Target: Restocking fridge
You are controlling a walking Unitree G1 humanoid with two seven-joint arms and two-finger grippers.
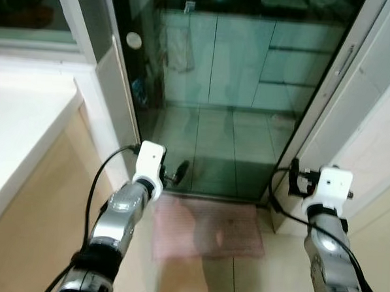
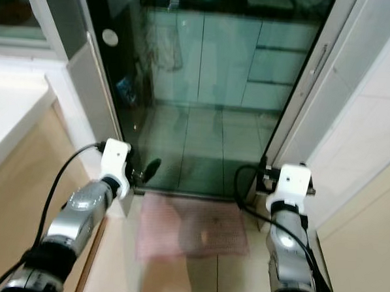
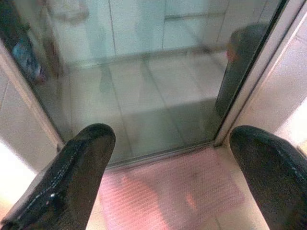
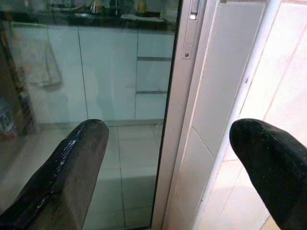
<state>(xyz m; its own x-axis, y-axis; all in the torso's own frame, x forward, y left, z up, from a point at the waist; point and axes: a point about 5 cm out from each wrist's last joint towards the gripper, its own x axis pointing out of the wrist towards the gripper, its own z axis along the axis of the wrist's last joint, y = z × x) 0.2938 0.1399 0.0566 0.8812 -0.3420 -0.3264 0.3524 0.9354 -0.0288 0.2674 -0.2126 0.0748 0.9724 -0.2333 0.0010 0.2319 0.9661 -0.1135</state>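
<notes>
The glass door stands straight ahead of both empty, spread grippers; the left gripper is nearer it than the right gripper.

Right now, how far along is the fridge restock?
Done: nothing visible; no fridge or groceries in sight. In hand: nothing. Left gripper and right gripper are both open and empty, held out before a glass door with a pink mat at its foot. Left: seemingly the whole job, starting with getting to the fridge and the stock.
</notes>
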